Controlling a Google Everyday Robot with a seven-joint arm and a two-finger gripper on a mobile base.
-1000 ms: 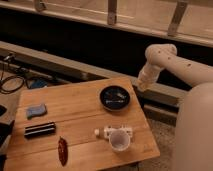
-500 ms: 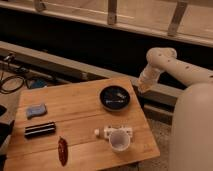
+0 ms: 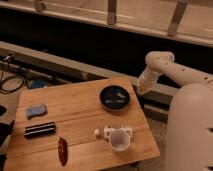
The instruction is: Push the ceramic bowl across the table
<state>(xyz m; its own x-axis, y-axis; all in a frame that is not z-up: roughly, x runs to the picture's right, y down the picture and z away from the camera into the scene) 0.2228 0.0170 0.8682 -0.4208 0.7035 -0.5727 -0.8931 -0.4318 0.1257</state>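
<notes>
The ceramic bowl [image 3: 116, 97] is round, shallow and glossy black with pale glints inside. It sits on the light-brown wooden table [image 3: 75, 107], near the far right corner. My gripper [image 3: 140, 89] hangs at the end of the white arm, just off the table's right edge, right of the bowl and apart from it.
A white mug [image 3: 119, 140] stands near the front right edge with a white bottle [image 3: 112, 131] lying behind it. A red packet [image 3: 62, 150], a black box [image 3: 40, 129] and a blue sponge [image 3: 35, 110] lie on the left half. Cables [image 3: 12, 82] lie on the floor at the left.
</notes>
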